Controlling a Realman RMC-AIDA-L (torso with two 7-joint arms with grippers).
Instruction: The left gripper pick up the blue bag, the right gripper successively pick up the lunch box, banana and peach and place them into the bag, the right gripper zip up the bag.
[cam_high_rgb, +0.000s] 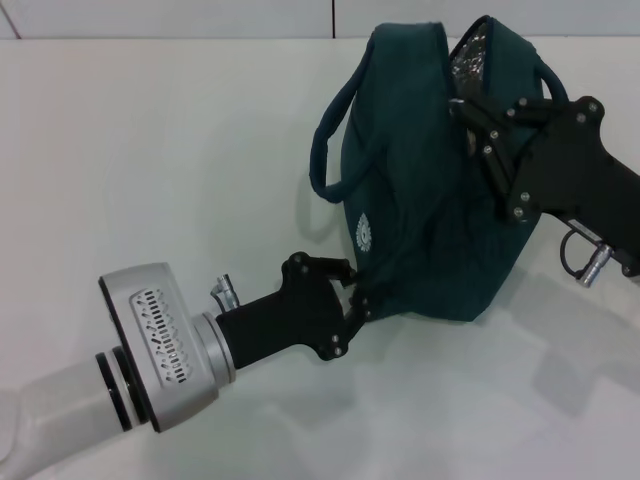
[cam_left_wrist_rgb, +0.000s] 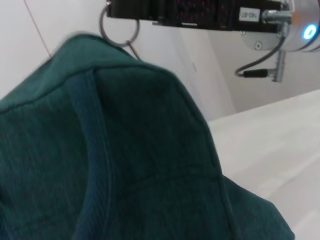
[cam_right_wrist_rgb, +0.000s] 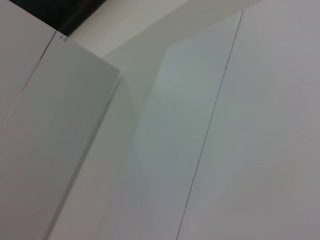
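Head view. The blue bag (cam_high_rgb: 425, 190) stands on the white table (cam_high_rgb: 150, 150), upper centre-right of the frame, tipped slightly, one rope handle (cam_high_rgb: 335, 140) looping out to its left. The left gripper (cam_high_rgb: 352, 292) comes in from the lower left and is pinched shut on the fabric at the bag's lower left edge; judged purpose: to anchor the bag so it does not slide or twist while the other arm pulls. The right gripper (cam_high_rgb: 462, 108) reaches in from the right edge, fingertips at the opening near the bag's top where the silver lining (cam_high_rgb: 468, 58) shows. Its fingers look closed at the zipper line. The mouth is still partly agape at the top, so the zip is judged unfinished. Lunch box, banana and peach are not visible anywhere on the table; presumably inside the bag, which cannot be confirmed.

Left wrist view. Teal fabric fills most of the frame. At the upper left a metal ring pull (cam_left_wrist_rgb: 119, 31) hangs from the black body of the right gripper's arm; the fingertips themselves are cut off by the frame edge. The ring seems held so the slider can be drawn along the seam.

Right wrist view. Only pale wall panels (cam_right_wrist_rgb: 210, 130) and their seams; no bag, no fingers.
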